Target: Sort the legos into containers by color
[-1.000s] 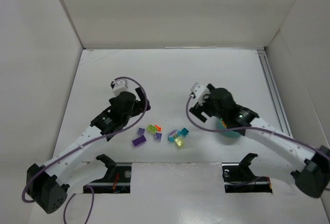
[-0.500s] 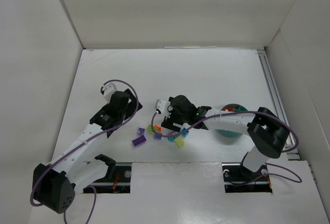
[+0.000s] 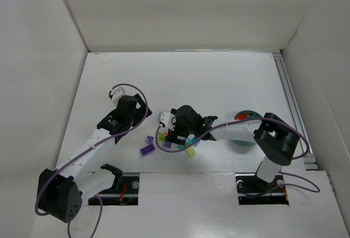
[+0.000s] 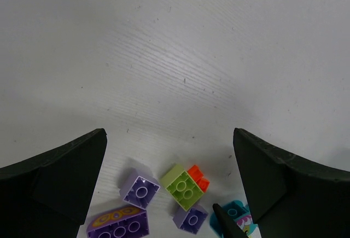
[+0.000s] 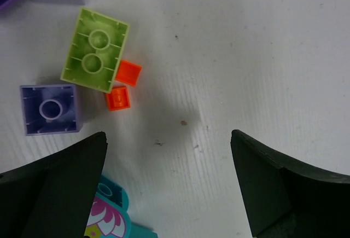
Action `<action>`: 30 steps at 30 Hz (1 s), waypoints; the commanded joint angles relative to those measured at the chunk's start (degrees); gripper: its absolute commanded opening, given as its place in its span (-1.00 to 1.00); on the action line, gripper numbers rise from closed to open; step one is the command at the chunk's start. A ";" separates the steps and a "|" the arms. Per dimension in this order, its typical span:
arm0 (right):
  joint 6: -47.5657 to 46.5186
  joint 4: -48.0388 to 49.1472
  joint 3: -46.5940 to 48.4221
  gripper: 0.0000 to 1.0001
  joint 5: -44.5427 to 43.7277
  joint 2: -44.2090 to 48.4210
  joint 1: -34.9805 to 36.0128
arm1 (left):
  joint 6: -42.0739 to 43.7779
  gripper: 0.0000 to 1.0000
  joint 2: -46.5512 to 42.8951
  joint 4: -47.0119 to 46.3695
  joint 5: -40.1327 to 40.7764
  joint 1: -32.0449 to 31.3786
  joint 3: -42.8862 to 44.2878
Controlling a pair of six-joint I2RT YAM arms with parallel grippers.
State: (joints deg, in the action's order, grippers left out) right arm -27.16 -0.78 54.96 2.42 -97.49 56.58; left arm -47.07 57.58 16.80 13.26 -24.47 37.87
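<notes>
my right hand [image 3: 170, 133] hangs low over the loose legos near the middle of the bench [image 3: 219, 79], fingers spread wide apart with nothing between them. through its wrist camera, bare bench lies in the gap between my fingers [image 5: 60, 189]. up and to the left sits a lime green brick [image 5: 95, 49] with two small orange pieces [image 5: 129, 73] touching its side, and a lavender brick [image 5: 51, 109] is just beside them. a teal piece with a flower print [image 5: 106, 216] peeks out by my left finger.

my left hand [image 3: 139, 113] is off to the left of the pile, also spread wide and holding nothing. its camera looks down on the lime brick, two lavender bricks [image 4: 141, 189] and a purple plate [image 4: 117, 226].

the teal bowl [image 3: 243, 141] sits well to the right, partly hidden under my right arm, with something orange inside. a pale yellow piece [image 3: 190, 150] lies at the pile's near edge.
</notes>
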 commanded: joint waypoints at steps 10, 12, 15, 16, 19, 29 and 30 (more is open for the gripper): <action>2.02 4.03 -0.20 0.96 4.61 -2.44 1.78 | 0.93 1.00 -0.72 -1.42 -0.16 1.00 -0.25; 2.02 4.55 -0.20 0.93 6.19 -2.44 1.78 | 0.93 1.00 -0.72 -1.42 -0.16 1.00 -0.25; 2.02 5.26 0.41 0.88 6.81 -3.05 1.78 | 0.93 1.00 -0.72 -1.42 -0.16 1.00 -0.25; 2.02 5.26 0.41 0.88 6.81 -3.58 1.78 | 0.93 1.00 -0.72 -1.42 -0.16 1.00 -0.25; 2.02 5.26 1.55 0.76 6.81 -4.89 1.78 | 0.93 1.00 -0.72 -1.42 -0.16 1.00 -0.25; 3.60 6.31 2.17 0.39 7.25 -6.57 1.78 | 1.45 1.00 -1.24 -1.42 -0.16 1.00 -0.25; 4.12 6.31 2.17 0.30 6.56 -6.57 1.78 | 1.45 1.00 -1.24 -1.42 -0.16 1.00 -0.25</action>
State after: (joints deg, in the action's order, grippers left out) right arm -24.18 3.77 55.79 8.97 -103.02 57.84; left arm -46.35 57.58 16.47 13.06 -23.88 37.87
